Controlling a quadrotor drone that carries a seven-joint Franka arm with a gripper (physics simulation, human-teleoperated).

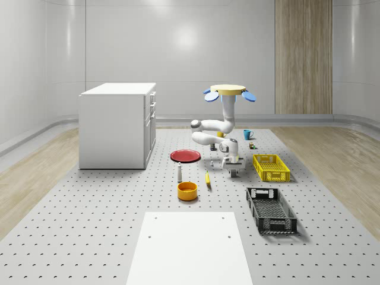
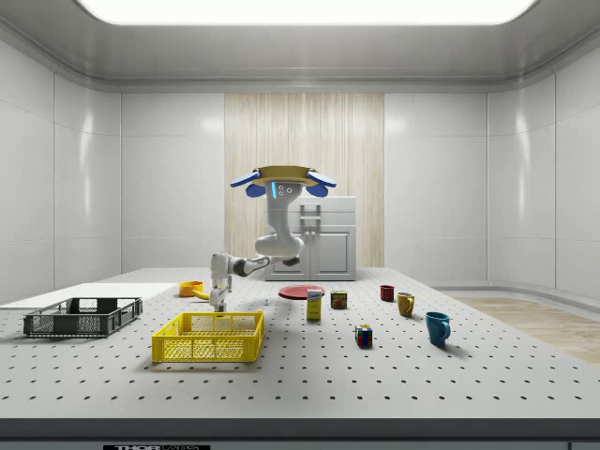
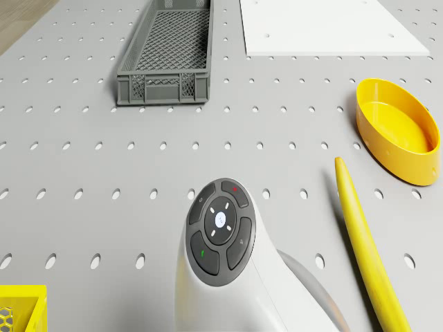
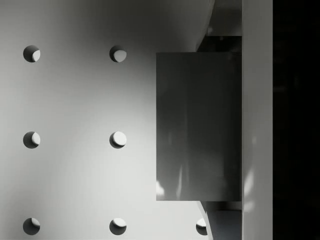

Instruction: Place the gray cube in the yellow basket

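Drone (image 1: 230,91) hovers above the perforated gray table (image 1: 107,208) in a white-panelled room; its hand (image 1: 236,173), gripping the gray cube (image 4: 198,126), is lowered just beside the yellow basket (image 1: 271,167).

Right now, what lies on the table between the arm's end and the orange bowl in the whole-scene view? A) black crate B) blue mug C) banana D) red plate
C: the banana lies on the table between the gripper and the orange bowl; the drone view also shows it beside that bowl.
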